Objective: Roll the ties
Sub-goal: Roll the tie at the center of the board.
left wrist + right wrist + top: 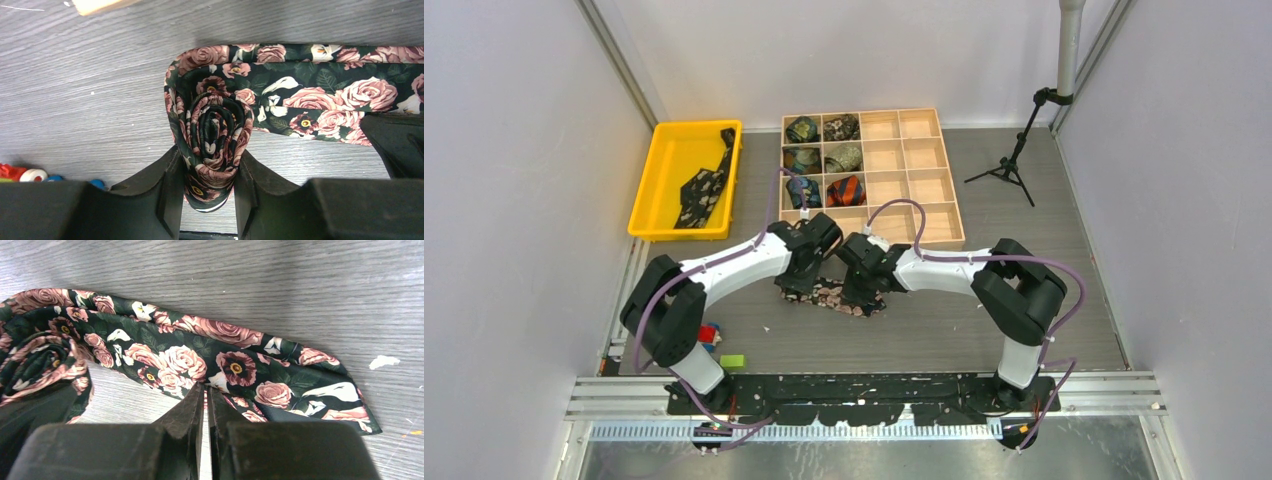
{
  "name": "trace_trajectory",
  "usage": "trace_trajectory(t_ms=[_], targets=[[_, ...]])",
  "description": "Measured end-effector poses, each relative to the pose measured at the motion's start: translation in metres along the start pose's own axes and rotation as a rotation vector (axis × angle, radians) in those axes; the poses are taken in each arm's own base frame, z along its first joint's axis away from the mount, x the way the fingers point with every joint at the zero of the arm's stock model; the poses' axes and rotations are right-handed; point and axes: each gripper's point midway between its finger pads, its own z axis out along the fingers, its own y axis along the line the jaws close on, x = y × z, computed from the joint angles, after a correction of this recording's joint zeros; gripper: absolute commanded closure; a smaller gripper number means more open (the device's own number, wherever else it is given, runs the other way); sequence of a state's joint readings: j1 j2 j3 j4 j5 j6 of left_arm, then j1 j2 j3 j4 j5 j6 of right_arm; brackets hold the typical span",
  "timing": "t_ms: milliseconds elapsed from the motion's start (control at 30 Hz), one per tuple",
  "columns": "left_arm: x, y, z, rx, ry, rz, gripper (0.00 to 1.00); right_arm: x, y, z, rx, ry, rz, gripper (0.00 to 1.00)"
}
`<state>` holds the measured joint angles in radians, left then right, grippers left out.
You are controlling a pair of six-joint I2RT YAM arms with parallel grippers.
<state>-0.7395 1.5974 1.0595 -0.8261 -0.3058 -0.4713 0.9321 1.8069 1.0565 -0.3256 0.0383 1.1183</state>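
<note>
The left claw [208, 192] is clamped narrow on the wound core of the floral tie [300, 85], so the coil cannot spring loose on the counter [90, 90]. The right claw [206, 405], all but closed, seems to pinch the flat tail's near edge, probably to tension it for winding. Beyond, a wooden divider tray [951, 180] holds six rolled ties [824, 160], and a yellow bin [664, 160] holds a dotted tie [704, 185]. Toy blocks [712, 335] sit apart and nothing obstructs.

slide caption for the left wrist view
Left gripper jaws shut on the half-rolled floral tie, tail trailing right
</note>
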Motion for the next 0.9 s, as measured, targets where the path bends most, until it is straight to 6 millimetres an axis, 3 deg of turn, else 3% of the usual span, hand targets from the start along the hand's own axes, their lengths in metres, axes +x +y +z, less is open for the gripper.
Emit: trace_trajectory(t_ms=[333,667,900], targets=[[-0.014,0.019,-0.009,-0.108,-0.039,0.003,0.68,0.000,0.002,0.001,-0.010,-0.001,0.008,0.87],[-0.021,0.024,0.010,-0.185,-0.005,-0.031,0.64,0.000,0.003,0.001,-0.016,0.002,0.009,0.88],[-0.027,0.022,0.020,-0.220,0.004,-0.048,0.55,0.000,0.002,0.001,-0.016,0.004,0.006,0.87]])
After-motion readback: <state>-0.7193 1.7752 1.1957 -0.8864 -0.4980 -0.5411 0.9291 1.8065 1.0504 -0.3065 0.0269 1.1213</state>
